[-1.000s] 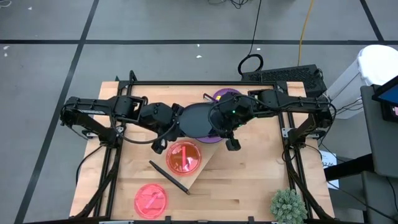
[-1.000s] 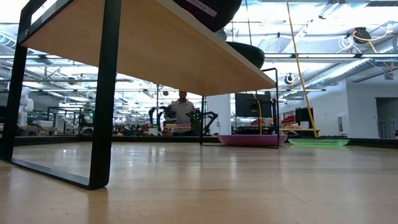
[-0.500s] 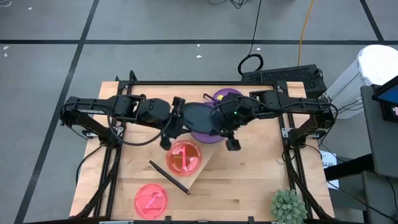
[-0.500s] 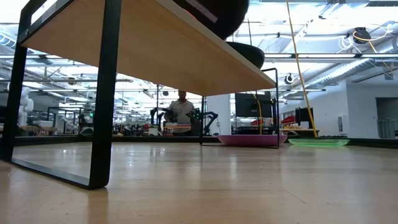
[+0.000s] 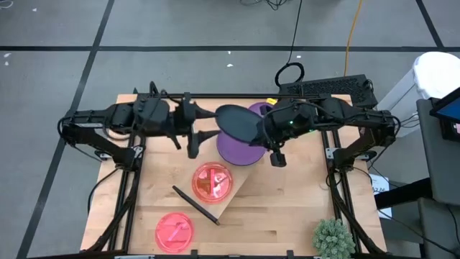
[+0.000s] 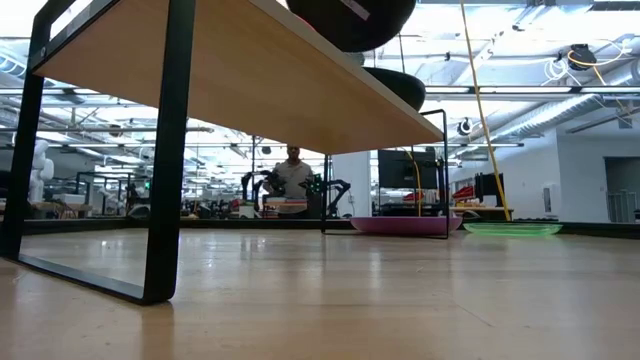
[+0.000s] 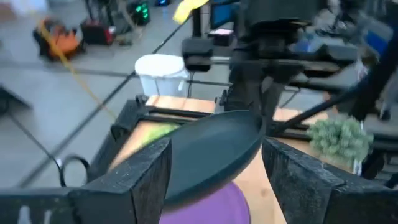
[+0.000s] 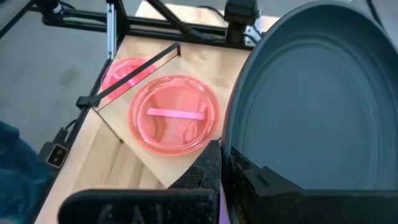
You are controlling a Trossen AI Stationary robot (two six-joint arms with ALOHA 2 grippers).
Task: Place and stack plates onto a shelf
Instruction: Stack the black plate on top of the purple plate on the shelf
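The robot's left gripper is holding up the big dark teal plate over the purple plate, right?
Not quite. The right gripper holds the big round dark teal plastic plate over the round purple plastic plate. The left gripper is open and apart from it. The high view shows this, and the right wrist view shows that arm's fingers clamped on the plate's rim.

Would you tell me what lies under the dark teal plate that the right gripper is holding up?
Under the dark teal plate, shut in the right gripper, a purple plate lies on the shelf. Its covered part, and anything there, cannot be seen.
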